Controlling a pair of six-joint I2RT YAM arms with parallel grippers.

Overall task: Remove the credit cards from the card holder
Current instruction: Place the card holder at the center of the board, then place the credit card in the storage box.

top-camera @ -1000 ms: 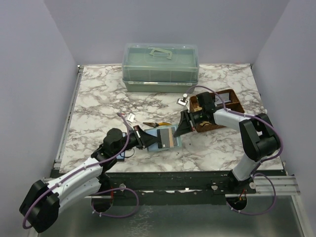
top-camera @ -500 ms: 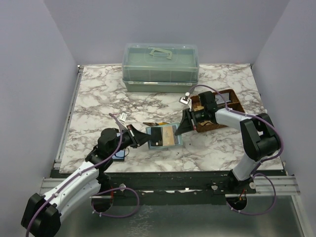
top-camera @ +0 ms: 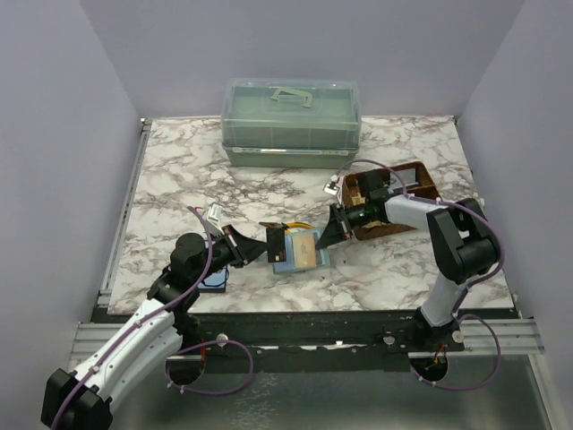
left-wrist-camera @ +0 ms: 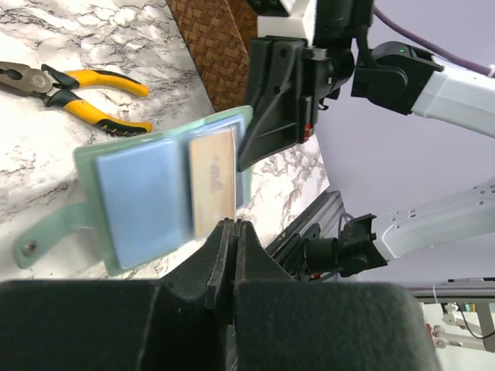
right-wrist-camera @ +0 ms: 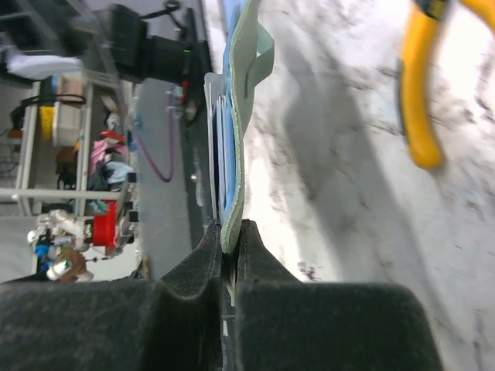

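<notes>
Jaws of the left gripper [left-wrist-camera: 230,226] are pressed shut on a black card, though the pinch is partly hidden by the fingers. Jaws of the right gripper [right-wrist-camera: 226,236] are closed on one edge of the card holder [left-wrist-camera: 87,185]. The holder is thus held by the right arm alone near the middle of the tabletop's [top-camera: 179,179] front edge, tipped up and seemingly clear of the marble. The pliers [left-wrist-camera: 77,97] lie just behind it. A blue card [left-wrist-camera: 143,197] is seated in the pocket beside a tan one, and further cards [right-wrist-camera: 216,154] are seen edge-on as thin stacked lines.

The holder is judged light and soft: its panel is bowed where it is gripped, so it can be expected to fold or swing if pulled hard. The cards are judged thin, stiff and smooth, likely to slip from a shallow pinch and to bind in a snug pocket. Each is best taken at its exposed edge, deep enough for a firm bite, and drawn straight along the pocket's plane while the holder is braced at the far rim. With an angled pull, the whole holder is likely to be dragged along instead.
</notes>
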